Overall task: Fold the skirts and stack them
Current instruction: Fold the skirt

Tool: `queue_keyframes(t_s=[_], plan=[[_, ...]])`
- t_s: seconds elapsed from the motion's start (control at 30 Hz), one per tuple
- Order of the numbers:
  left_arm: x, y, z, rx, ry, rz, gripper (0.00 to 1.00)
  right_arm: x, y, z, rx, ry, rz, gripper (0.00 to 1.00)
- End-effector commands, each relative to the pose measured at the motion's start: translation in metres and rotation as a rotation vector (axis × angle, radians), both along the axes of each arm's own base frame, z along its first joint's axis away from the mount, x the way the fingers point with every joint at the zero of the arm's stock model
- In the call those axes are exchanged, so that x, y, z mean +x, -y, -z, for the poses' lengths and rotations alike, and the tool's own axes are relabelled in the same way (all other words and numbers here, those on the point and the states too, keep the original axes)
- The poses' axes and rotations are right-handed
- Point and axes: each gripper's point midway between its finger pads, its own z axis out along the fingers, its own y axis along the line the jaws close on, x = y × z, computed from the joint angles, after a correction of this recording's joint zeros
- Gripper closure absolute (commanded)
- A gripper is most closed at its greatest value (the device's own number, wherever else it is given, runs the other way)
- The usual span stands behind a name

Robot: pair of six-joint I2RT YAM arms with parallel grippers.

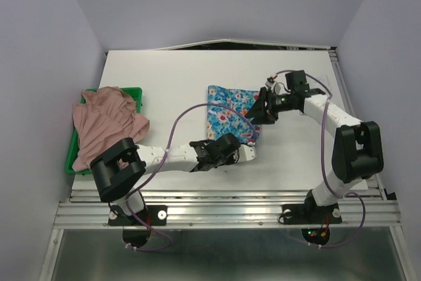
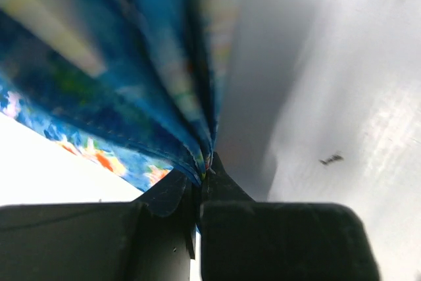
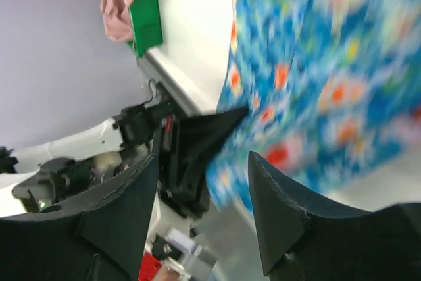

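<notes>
now left tool point(image 2: 205, 162) clamps 1 blue skirt point(image 1: 227, 113), right tool point(image 3: 204, 156) gapes, 1 pink skirt point(image 1: 105, 123) lies on 1 tray point(image 1: 135, 93).

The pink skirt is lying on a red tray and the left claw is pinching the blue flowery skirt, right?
Not quite. The tray is green, not red, as the top view shows. The pink skirt does lie on it, and the left claw is pinching the blue flowery skirt.

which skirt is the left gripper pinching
The blue floral skirt mid-table: the left gripper is shut on its edge. The pink skirt lies apart, heaped over the green tray.
</notes>
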Motion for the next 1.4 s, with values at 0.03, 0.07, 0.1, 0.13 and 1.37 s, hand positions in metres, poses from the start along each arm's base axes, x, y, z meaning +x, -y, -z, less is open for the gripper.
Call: queue_keyframes(t_s=[0.03,0.07,0.1,0.13,1.37], plan=[[-0.032,-0.004,-0.011,0.068,-0.115,0.086,1.0,0.049,0.013,-0.031,-0.059,0.225,-0.115,0.37],[-0.036,-0.003,-0.013,0.072,-0.131,0.088,1.0,0.062,0.012,-0.042,-0.063,0.28,-0.116,0.37],[-0.037,-0.003,-0.014,0.074,-0.137,0.089,1.0,0.068,0.011,-0.045,-0.059,0.298,-0.12,0.37],[-0.037,-0.004,-0.014,0.082,-0.143,0.084,1.0,0.075,0.009,-0.041,-0.053,0.291,-0.125,0.37],[-0.023,0.024,-0.111,0.1,-0.141,0.189,1.0,-0.031,-0.119,0.086,0.103,0.073,-0.331,0.53]])
